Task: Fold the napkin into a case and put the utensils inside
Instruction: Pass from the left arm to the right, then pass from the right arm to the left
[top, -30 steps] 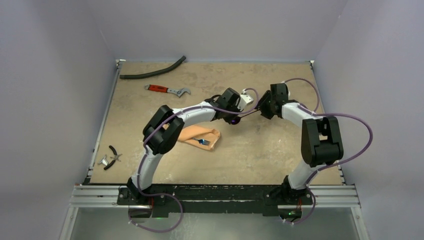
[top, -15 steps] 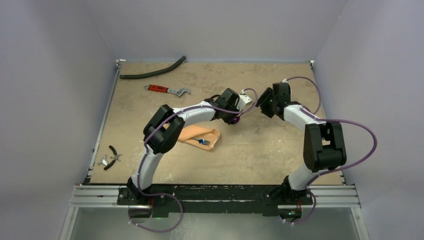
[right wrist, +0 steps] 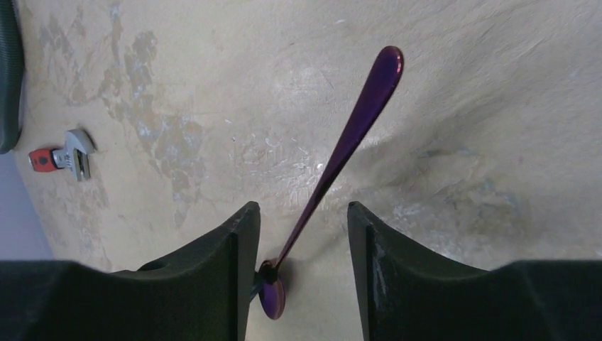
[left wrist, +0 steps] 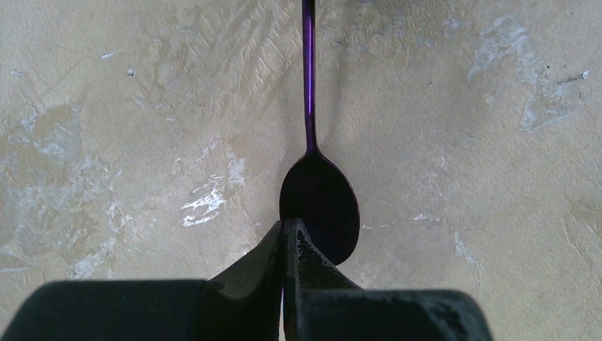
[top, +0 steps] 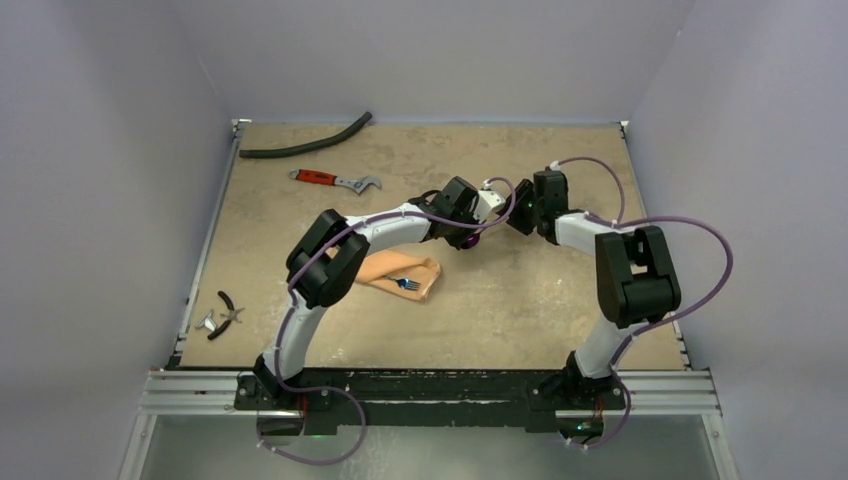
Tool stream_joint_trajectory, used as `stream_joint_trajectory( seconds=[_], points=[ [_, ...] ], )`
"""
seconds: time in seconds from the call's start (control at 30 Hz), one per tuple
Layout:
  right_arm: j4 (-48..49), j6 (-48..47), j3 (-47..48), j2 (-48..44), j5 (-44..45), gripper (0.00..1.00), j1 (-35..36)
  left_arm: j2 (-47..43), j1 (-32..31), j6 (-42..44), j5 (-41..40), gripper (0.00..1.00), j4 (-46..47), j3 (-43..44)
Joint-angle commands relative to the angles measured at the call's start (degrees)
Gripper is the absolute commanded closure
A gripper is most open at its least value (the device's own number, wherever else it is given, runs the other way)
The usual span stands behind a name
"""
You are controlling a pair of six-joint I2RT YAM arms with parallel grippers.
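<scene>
The napkin [top: 400, 270] lies folded as a narrow peach-orange case at the table's left centre, with the blue fork [top: 406, 284] at its right end. My left gripper [top: 489, 204] is shut on the bowl rim of the dark purple spoon [left wrist: 317, 195] and holds it above the table, handle pointing away. In the left wrist view the jaws [left wrist: 285, 226] are pressed together on the bowl's near edge. My right gripper [top: 519, 212] is open. In the right wrist view its fingers [right wrist: 303, 211] straddle the spoon [right wrist: 355, 117] without touching it.
A red-handled wrench [top: 335, 180] and a curved black hose [top: 305, 145] lie at the back left. Pliers [top: 222, 312] lie near the left edge. The wrench also shows in the right wrist view [right wrist: 64, 158].
My right gripper has moved left toward my left gripper and now has the spoon between its open fingers. The left arm, napkin and fork have stayed put.
</scene>
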Motion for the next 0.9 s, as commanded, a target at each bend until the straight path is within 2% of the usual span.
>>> stream_joint_trajectory(
  seconds=[0.0,0.13,0.2,0.23,0.37,0.4,0.5,0.63,0.73,0.8,0.87],
  points=[
    [6.6,2.8,-0.2,3.0,-2.1,0.54,1.1,1.4,-0.6,0.8,1.0,1.0,-6.8,-2.9],
    [9.7,4.6,-0.9,4.3,-1.1,0.78,3.0,1.2,-0.5,0.8,1.6,1.0,-7.0,-2.8],
    [10.8,4.8,-1.0,4.5,-0.3,0.96,3.7,1.3,-0.4,0.5,2.4,1.0,-7.5,-2.5],
    [11.3,4.8,-1.2,4.4,0.2,1.0,3.9,1.1,-0.3,0.2,3.2,1.0,-7.9,-2.2],
    [14.5,3.1,-2.5,2.2,0.6,1.0,3.9,-0.6,2.1,-2.3,9.7,1.0,-9.9,-0.6],
    [15.0,1.7,-2.4,1.2,0.3,1.0,3.9,-1.5,3.2,-3.0,12.7,0.95,-11.2,0.4],
    [14.1,-4.3,-0.2,-0.9,-5.6,1.0,3.9,-4.4,7.9,-3.4,21.6,0.65,-17.8,4.7],
    [11.9,-11.9,3.6,-2.8,-13.6,1.0,4.1,-9.9,16.5,0.3,36.0,0.5,-26.3,8.3],
    [7.6,-14.8,5.6,-3.5,-21.3,1.0,4.6,-12.2,23.0,10.0,43.5,0.42,-36.1,13.0],
    [5.4,-15.1,6.6,-3.8,-27.1,1.0,5.2,-13.4,26.5,19.5,43.6,0.4,-42.1,16.2],
    [1.2,-15.9,9.5,-3.6,-31.6,1.0,7.1,-15.6,27.9,28.4,39.7,0.37,-44.9,17.9]
  ],
)
